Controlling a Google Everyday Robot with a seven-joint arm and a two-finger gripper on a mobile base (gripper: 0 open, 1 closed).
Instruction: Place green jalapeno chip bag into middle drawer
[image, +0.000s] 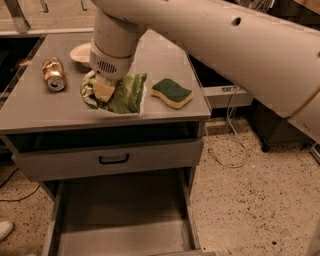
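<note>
The green jalapeno chip bag (127, 94) is crumpled, with a whitish edge on its right side, and sits over the front middle of the grey countertop (30, 107). My gripper (103, 90) comes down from above onto the bag's left part and is shut on it; one pale fingertip (104, 91) shows against the foil. The bag seems to be lifted slightly off the counter. The middle drawer (120, 210) is pulled out low in front of the cabinet, a grey tray with a bare floor. The arm hides the back of the counter.
A green-and-yellow sponge (172, 92) lies right of the bag. A dented gold can (53, 74) lies at the left and a white dish (80, 52) behind it. A closed grey drawer front with a black handle (114, 159) sits under the counter. Cables (227, 145) trail on the speckled floor.
</note>
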